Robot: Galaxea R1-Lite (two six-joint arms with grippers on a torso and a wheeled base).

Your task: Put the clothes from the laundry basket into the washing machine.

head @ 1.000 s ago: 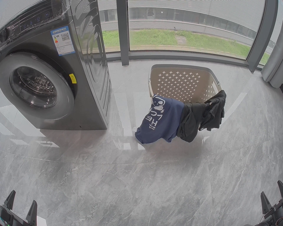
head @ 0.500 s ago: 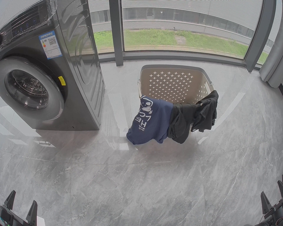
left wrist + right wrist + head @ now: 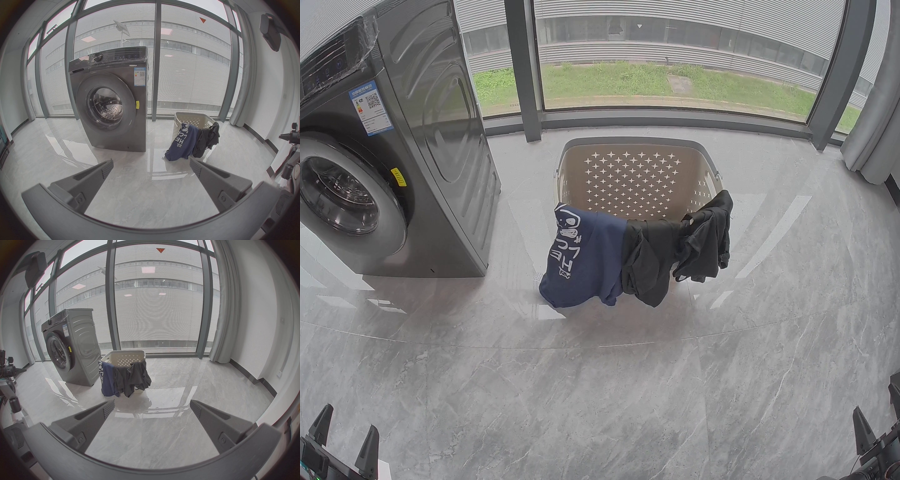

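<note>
a pale plastic basket (image 3: 637, 145), its far wall pierced with star-shaped holes, stands on the glossy grey marbled floor (image 3: 612, 400), right of the washer (image 3: 444, 144). a blue shirt (image 3: 584, 259) with white print and limp black clothes (image 3: 669, 250) hang over its near rim. the washer is dark grey metal with a round glass door (image 3: 337, 200) and a white-blue label (image 3: 370, 107). the left gripper (image 3: 151, 164) and right gripper (image 3: 152, 404) sit low and near, well apart from the basket, fingers spread, holding nothing.
</note>
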